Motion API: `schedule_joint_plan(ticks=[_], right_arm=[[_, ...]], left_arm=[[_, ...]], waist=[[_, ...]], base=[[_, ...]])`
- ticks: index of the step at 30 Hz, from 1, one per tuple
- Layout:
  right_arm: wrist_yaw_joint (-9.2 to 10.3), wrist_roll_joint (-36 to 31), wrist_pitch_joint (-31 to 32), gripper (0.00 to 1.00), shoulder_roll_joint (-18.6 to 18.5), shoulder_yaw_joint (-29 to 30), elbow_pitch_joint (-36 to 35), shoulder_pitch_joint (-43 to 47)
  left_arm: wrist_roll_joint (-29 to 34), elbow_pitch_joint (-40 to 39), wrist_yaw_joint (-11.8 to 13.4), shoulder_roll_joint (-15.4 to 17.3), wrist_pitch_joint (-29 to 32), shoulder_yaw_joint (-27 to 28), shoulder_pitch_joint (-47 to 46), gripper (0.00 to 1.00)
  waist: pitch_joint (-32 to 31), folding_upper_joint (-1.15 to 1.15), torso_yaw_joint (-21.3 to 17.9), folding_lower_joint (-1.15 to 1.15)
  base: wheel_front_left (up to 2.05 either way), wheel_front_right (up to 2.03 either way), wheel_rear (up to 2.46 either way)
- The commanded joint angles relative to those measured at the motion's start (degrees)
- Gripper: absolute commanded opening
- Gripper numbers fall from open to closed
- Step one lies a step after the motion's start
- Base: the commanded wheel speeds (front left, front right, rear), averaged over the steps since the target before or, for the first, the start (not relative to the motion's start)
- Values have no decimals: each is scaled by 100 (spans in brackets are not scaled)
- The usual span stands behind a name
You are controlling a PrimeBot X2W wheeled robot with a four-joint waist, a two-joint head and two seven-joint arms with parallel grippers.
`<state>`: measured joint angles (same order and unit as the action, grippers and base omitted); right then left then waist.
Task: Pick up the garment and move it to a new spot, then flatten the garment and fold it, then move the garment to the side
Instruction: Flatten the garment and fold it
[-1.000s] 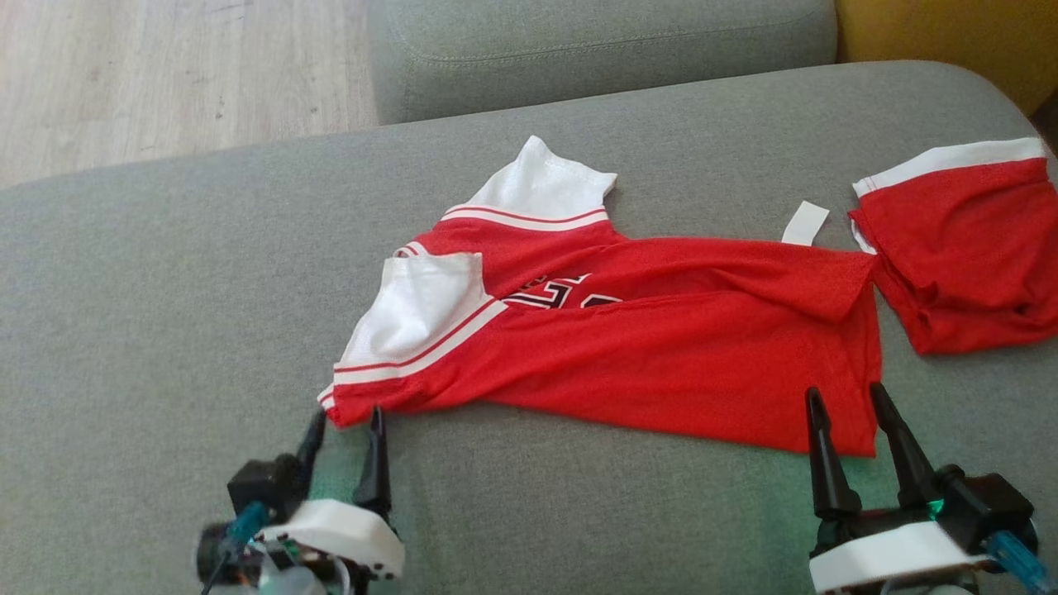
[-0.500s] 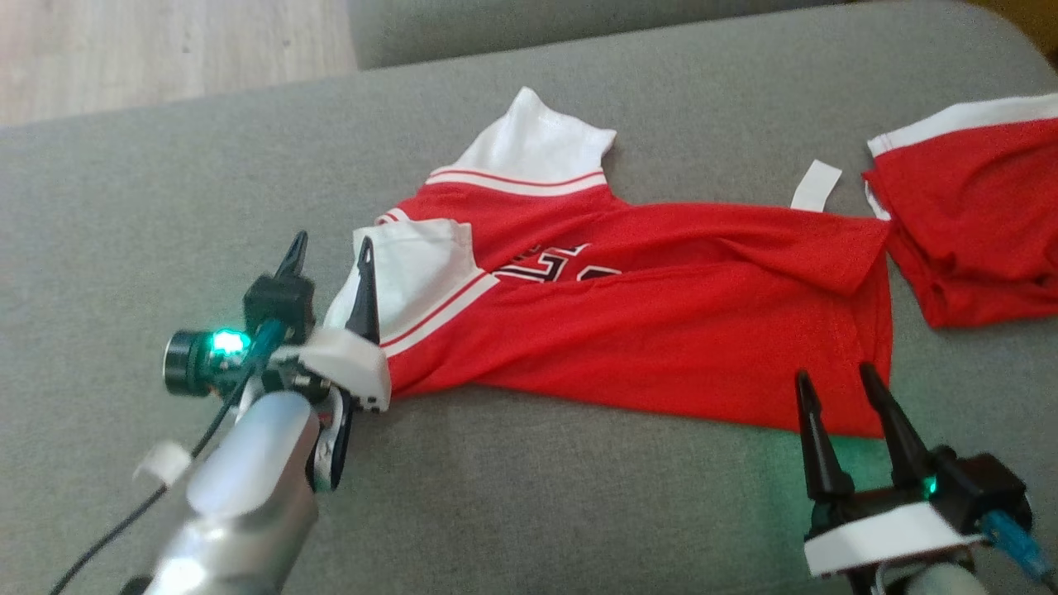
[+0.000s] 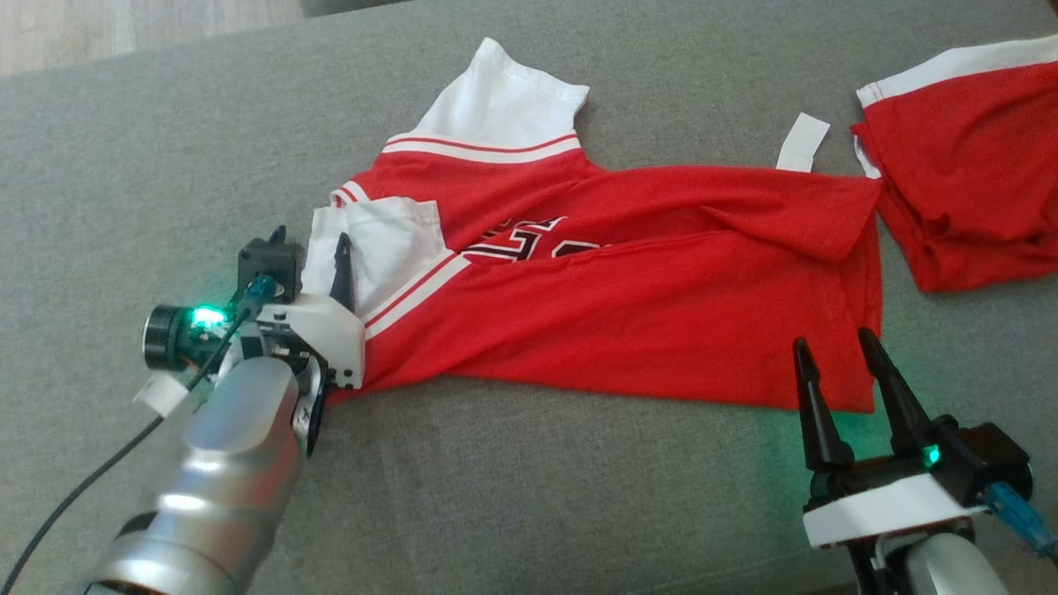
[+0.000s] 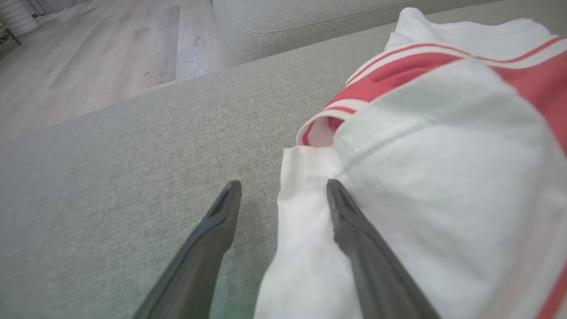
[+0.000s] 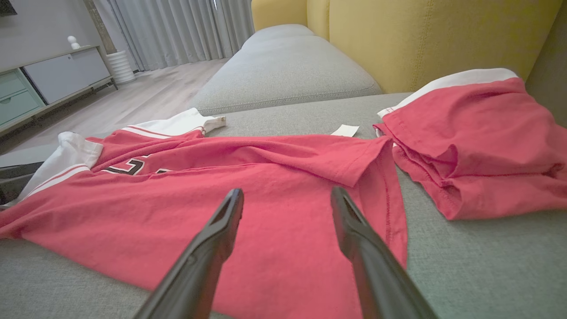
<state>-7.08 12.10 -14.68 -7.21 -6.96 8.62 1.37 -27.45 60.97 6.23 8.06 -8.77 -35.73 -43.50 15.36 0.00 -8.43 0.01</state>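
The garment (image 3: 628, 322), a red jersey with white sleeves and a black number, lies partly folded lengthwise on the grey sofa cushion (image 3: 529, 496). My left gripper (image 3: 309, 237) is open at the near white sleeve (image 3: 380, 248). In the left wrist view the left gripper (image 4: 283, 186) straddles the edge of the garment (image 4: 443, 177), one finger on the white cloth and the other over bare cushion. My right gripper (image 3: 832, 339) stands open at the garment's near right hem corner. In the right wrist view the right gripper (image 5: 287, 191) hovers over the red cloth of the garment (image 5: 177, 208), holding nothing.
A second red piece with a white band (image 3: 967, 182) (image 5: 478, 146) lies just right of the jersey. A white label strip (image 3: 803, 140) sits between them. A yellow backrest (image 5: 421, 40) rises behind, another grey cushion (image 5: 283, 66) lies beyond, and wooden floor (image 4: 88, 53) is to the left.
The head camera has tipped down, shifting the picture. My left arm has reached forward from the near left corner up to the white sleeve. The right gripper stays by the hem.
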Motion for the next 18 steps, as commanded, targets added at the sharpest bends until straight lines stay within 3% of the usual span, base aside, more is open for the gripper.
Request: schedule_joint_plan(ticks=[1, 13, 14, 15, 17, 18], right_arm=[[-41, 25, -32, 100, -100, -132, -191, -178], [-41, 27, -32, 100, -120, -126, -194, -297], [-41, 25, -32, 100, -114, -120, -191, -298], [-41, 23, -32, 100, -105, -114, -189, -297], [-41, 13, -32, 100, -88, -111, -186, -285], [-41, 11, -32, 100, -78, -109, -183, -279]], left_arm=[[-27, -24, -53, 105, -80, 129, -278, 100], [114, 805, -386, -40, -292, -140, -775, 99], [124, 837, -392, -45, -318, -156, -799, 88], [132, 866, -398, -49, -343, -171, -818, 52], [139, 917, -406, -60, -387, -191, -840, 14], [138, 939, -411, -66, -406, -199, -846, 0]], waist=[[44, 0, -25, -1], [197, 0, -145, -1], [195, 0, -152, -1], [191, 0, -158, -1], [176, 0, -164, -1], [167, 0, -165, -1]], base=[[0, 0, 0], [0, 0, 0], [0, 0, 0], [0, 0, 0], [0, 0, 0], [0, 0, 0]])
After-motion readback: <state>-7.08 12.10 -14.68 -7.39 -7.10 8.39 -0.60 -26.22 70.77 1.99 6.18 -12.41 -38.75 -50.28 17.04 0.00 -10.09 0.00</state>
